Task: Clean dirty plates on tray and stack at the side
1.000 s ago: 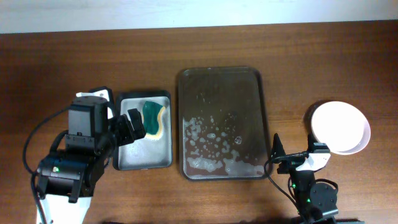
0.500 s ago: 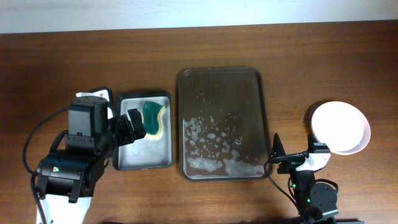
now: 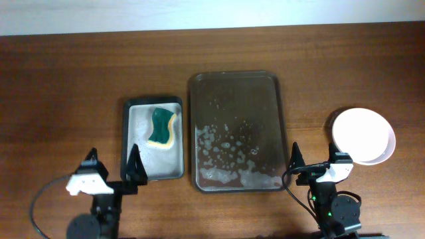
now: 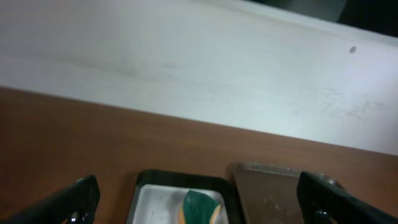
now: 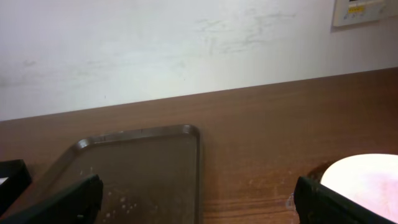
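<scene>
Surface (image 3: 66,73): dark wooden tabletop, running back to a pale wall (image 5: 155,43) in both wrist views.
Brown tray (image 3: 236,89): lies at the centre of the surface with its long sides running front to back. Soap suds (image 3: 226,149) are scattered over its near half, and the far half is dark and wet-looking.
Plates (image 3: 363,136): white and round, on the surface to the right of the brown tray and apart from its rim. From above they read as one disc, so the number in the stack cannot be told. The right wrist view catches a pale edge at lower right.
Sponge tray (image 3: 138,129): smaller and grey-bottomed, just beside the brown tray's left rim.
Sponge (image 3: 161,126): green over yellow, lying in the far half of the sponge tray.
Left claw (image 3: 113,156): at the near edge of the surface, in front of the sponge tray. Its fingers are spread wide with nothing between them.
Right claw (image 5: 200,204): at the near edge, between the brown tray's near right corner and the plates. Its fingers are spread wide, holding nothing.
</scene>
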Controlling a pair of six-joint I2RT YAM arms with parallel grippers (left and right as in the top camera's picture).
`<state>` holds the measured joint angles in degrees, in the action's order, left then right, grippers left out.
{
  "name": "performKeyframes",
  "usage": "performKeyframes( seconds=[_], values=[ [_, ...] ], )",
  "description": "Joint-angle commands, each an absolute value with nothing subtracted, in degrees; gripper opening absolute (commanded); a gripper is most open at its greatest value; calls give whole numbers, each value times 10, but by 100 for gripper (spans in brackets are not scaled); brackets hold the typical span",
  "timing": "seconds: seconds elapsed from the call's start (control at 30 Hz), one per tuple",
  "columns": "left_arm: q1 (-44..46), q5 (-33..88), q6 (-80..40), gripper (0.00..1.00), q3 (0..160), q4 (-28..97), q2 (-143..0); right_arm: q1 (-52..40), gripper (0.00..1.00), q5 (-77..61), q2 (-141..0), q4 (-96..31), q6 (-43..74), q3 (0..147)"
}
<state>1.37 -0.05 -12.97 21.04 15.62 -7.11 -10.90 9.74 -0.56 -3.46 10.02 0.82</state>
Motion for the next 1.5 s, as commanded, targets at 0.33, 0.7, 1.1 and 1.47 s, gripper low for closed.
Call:
performKeyframes(
  seconds=[0.33, 0.7, 1.1, 1.47],
  values=[
    [14, 1, -104, 99, 5, 18, -2, -104, 99, 96, -2, -36, 94, 3],
    [14, 1, -104, 100, 5, 48, -3, -104, 99, 96, -2, -36, 94, 3],
    [14, 1, -104, 99, 5, 48, -3, -104, 99, 96, -2, -36, 94, 3],
    [14, 1, -104, 99, 5, 48, -3, -104, 99, 96, -2, -36, 94, 3]
  ],
)
